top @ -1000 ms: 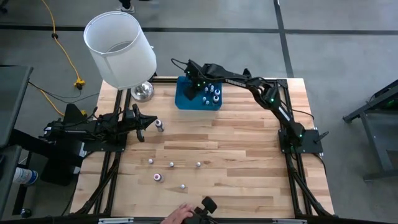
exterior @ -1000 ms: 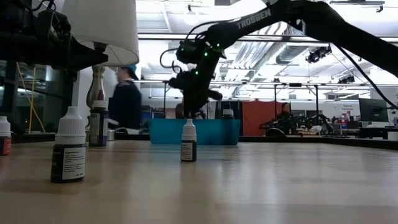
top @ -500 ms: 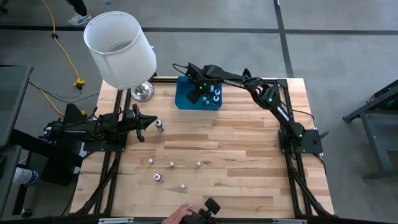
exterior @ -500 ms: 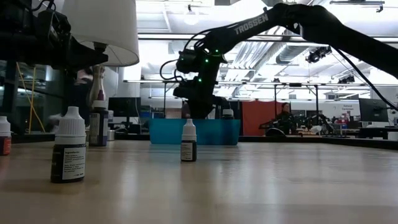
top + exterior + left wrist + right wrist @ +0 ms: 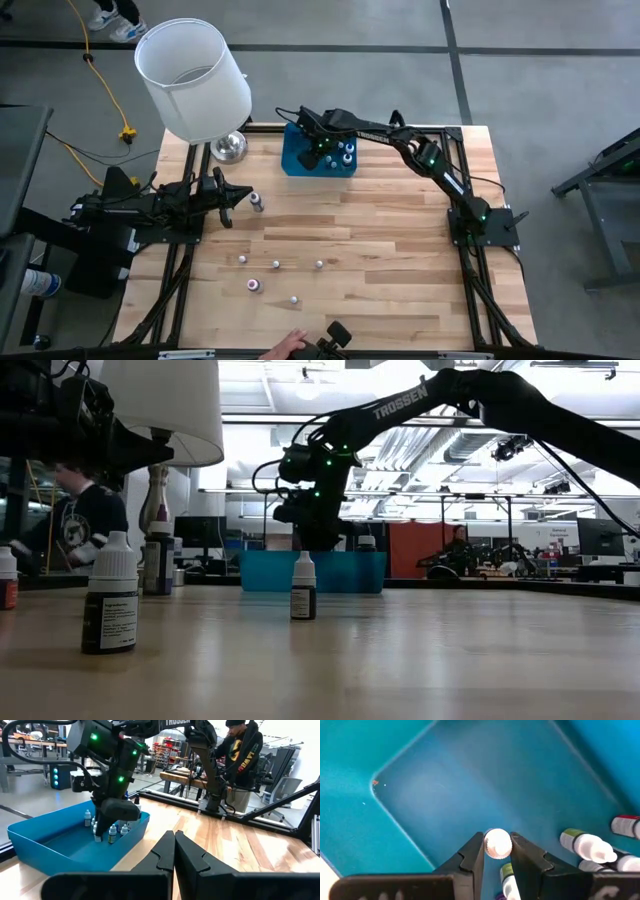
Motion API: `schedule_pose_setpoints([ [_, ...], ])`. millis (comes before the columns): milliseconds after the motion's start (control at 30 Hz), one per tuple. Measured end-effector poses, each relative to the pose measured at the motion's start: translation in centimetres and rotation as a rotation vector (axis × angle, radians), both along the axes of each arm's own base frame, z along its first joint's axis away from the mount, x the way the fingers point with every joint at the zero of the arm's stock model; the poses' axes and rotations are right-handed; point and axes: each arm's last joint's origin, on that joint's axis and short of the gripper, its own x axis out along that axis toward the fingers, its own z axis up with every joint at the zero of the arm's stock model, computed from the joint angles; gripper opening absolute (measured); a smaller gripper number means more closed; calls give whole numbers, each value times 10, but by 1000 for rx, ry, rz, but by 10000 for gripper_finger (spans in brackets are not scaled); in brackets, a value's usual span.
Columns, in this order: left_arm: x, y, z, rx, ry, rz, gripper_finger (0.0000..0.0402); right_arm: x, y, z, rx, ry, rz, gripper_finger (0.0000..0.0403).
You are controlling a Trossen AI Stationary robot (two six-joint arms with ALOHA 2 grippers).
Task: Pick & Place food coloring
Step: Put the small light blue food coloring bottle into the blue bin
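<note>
The left end effector (image 5: 232,199) rests near the table's (image 5: 400,290) nine o'clock edge, its dark fingers (image 5: 175,851) pressed together on nothing. Just beside it, toward three o'clock, one small dark dropper bottle with a white cap (image 5: 256,202) stands upright. At eleven o'clock a white cylindrical lamp shade (image 5: 192,78) rises over a shiny round metal base (image 5: 229,147). Five more tiny white-capped food colouring bottles (image 5: 276,265) stand scattered toward six o'clock, well apart from one another, long axes vertical, caps up; one (image 5: 254,286) has a reddish body. At twelve o'clock sits a blue rectangular plastic bin (image 5: 296,162) holding a cluster of upright white-capped bottles (image 5: 345,152). The right end effector (image 5: 313,154) reaches down inside that bin, beside the cluster, its two fingers (image 5: 472,854) slightly spread and pinching a white-capped bottle (image 5: 497,843) by the cap, cap toward the wrist, body pointing down at the bin floor. At six o'clock a person's hand (image 5: 287,344) shows at the table edge.
</note>
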Motion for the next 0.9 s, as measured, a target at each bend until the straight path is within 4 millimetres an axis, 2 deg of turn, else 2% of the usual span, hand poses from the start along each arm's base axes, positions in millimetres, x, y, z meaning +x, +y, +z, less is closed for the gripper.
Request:
schedule_pose_setpoints([
  [100, 0, 0, 0, 0, 0, 0, 0, 0, 0, 0, 1, -4, -8, 78],
  [267, 0, 0, 0, 0, 0, 0, 0, -1, 2, -17, 46, -4, -19, 78],
  [767, 0, 0, 0, 0, 0, 0, 0, 1, 3, -17, 24, -5, -11, 79],
  [900, 0, 0, 0, 0, 0, 0, 0, 1, 3, -17, 18, -3, 8, 90],
])
